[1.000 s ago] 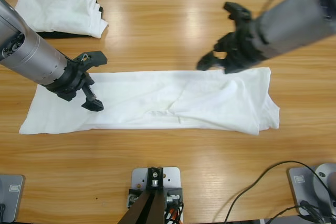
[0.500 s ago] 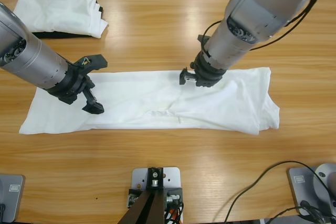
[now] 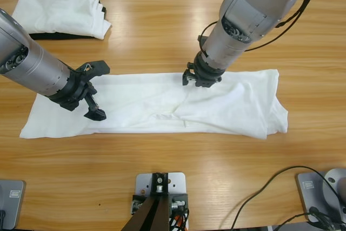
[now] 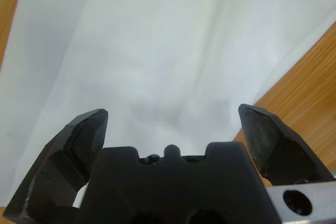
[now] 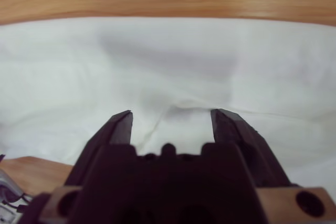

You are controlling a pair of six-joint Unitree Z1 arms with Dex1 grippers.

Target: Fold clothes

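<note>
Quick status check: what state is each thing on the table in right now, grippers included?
T-shirt: folded into a long strip, flat across the table, wrinkled mid-length.
Left gripper: open, over the strip's left part.
Right gripper: open, down at the strip's far edge near the middle.
White garment: folded, far left corner, lying on a black garment.

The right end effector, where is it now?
In the high view the right end effector is low at the far long edge of the white T-shirt, near its middle, jaws open over a fabric ridge.
</note>
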